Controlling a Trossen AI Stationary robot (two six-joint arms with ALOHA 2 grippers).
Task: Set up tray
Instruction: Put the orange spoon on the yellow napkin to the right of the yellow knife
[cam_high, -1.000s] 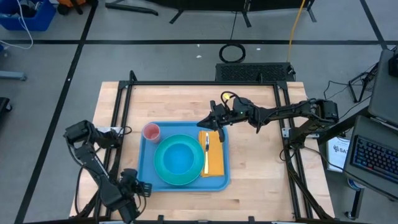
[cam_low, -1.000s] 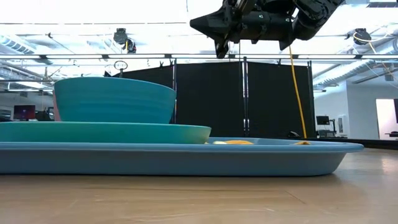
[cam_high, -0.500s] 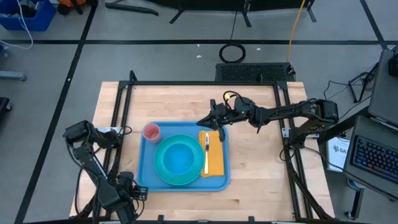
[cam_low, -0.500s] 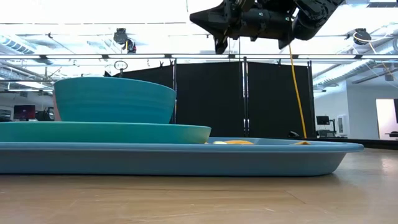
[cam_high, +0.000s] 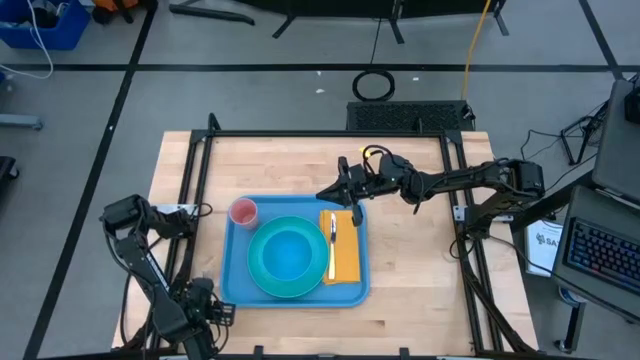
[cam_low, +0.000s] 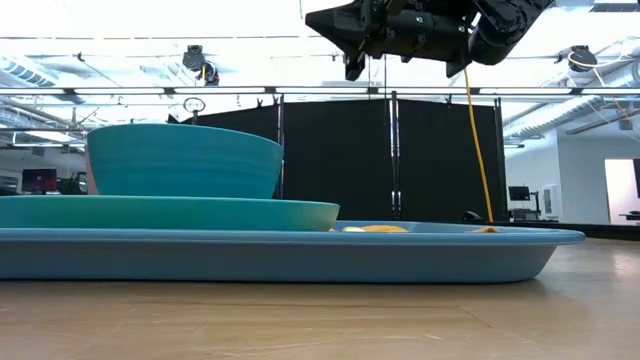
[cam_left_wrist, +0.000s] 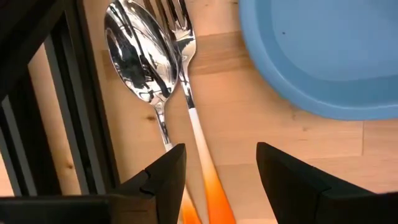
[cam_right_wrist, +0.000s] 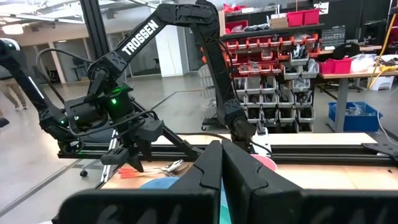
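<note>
You've got the tray (cam_high: 236, 285) lying flat on the wooden surface (cam_high: 420, 270), toward the near-left part of it, and it already carries a teal plate (cam_high: 262, 283) with a bowl (cam_high: 286, 255) on it, a pink cup (cam_high: 243, 211) in its far-left corner, and an orange napkin (cam_high: 346, 262) with a piece of cutlery (cam_high: 332, 243) along the right side. Your right tool (cam_high: 330, 192) hangs above the tray's far-right corner, fingers pressed together and holding nothing. Your left tool (cam_left_wrist: 221, 171) is down at the near-left edge of the surface, fingers half open, poised over a spoon (cam_left_wrist: 138, 59) and a fork (cam_left_wrist: 180, 37) lying side by side just off the tray's rim. Treat the tray as stiff, smooth plastic, probably slick, and loaded enough to tip if you lift one end; the raised rim looks like your only real hold. The cutlery looks thin, hard and slippery, so pinch across the handles, low against the wood.
</note>
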